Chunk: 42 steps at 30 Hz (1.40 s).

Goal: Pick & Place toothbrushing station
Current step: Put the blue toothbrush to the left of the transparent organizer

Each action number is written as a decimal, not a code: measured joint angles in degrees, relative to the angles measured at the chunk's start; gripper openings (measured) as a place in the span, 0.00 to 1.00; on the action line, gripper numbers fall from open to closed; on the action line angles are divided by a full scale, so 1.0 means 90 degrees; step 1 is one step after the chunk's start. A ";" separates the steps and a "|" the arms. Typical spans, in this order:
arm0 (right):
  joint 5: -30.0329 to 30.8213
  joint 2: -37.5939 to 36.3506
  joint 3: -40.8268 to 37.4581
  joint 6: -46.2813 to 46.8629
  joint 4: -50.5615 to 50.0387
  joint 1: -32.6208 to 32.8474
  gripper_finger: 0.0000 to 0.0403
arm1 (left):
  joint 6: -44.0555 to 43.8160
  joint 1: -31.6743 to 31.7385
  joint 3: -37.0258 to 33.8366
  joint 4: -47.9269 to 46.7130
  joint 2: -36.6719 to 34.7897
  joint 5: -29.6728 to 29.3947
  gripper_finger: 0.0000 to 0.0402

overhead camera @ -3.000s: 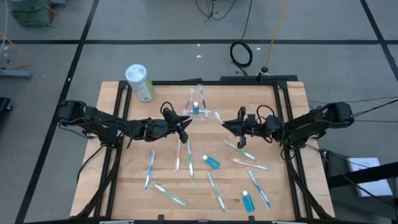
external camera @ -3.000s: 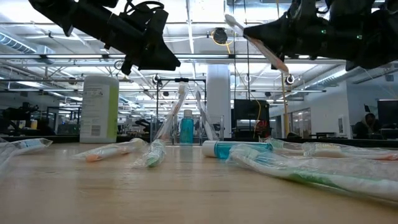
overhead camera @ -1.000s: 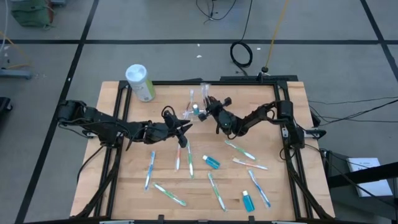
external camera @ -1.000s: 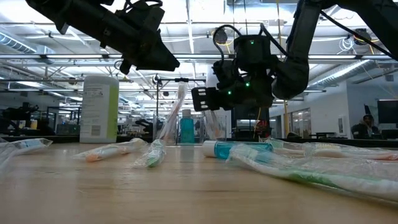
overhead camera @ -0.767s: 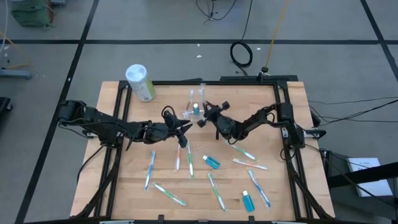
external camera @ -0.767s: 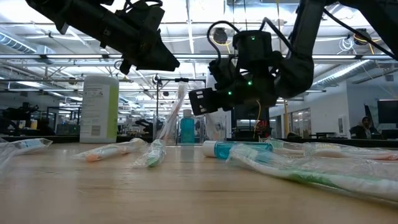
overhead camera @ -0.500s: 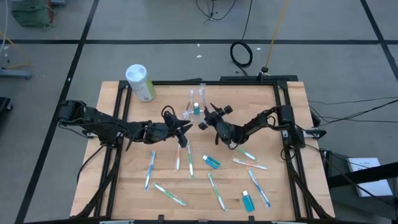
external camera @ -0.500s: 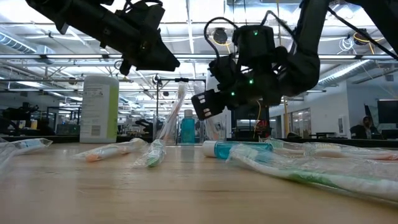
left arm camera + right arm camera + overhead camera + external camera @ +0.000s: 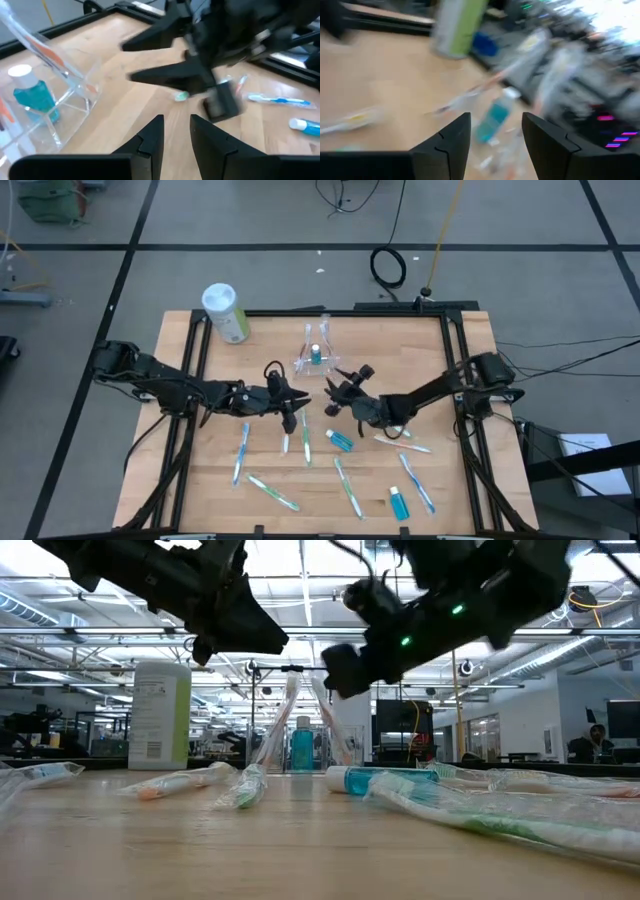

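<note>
The toothbrushing station (image 9: 315,362) is a clear plastic holder standing on its base at the table's far middle. A small blue bottle (image 9: 316,354) stands in it and three wrapped toothbrushes (image 9: 324,332) lean in it. The station also shows in the left wrist view (image 9: 47,107) and in the low view (image 9: 300,745). My left gripper (image 9: 292,404) hovers open just near and left of the station, with nothing between its fingers (image 9: 152,137). My right gripper (image 9: 333,397) hovers open just near and right of the station, also with nothing in it (image 9: 495,135).
A pale-green cylinder with a white lid (image 9: 226,312) stands at the far left corner. Several wrapped toothbrushes (image 9: 345,485) and two small blue bottles (image 9: 340,440) (image 9: 398,502) lie scattered over the table's near half. The two grippers face each other closely.
My right gripper has drawn back from the toothbrushing station toward the table's near edge, opening as it went, and now hangs over the table's middle. My left gripper has shifted a little toward the near edge. The station stays where it was.
</note>
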 joint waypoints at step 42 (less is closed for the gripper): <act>-0.3483 -0.2112 -0.3149 0.2314 0.0772 0.0274 0.41 | -0.6408 -0.1547 0.0579 -0.6333 -0.0544 0.2431 0.24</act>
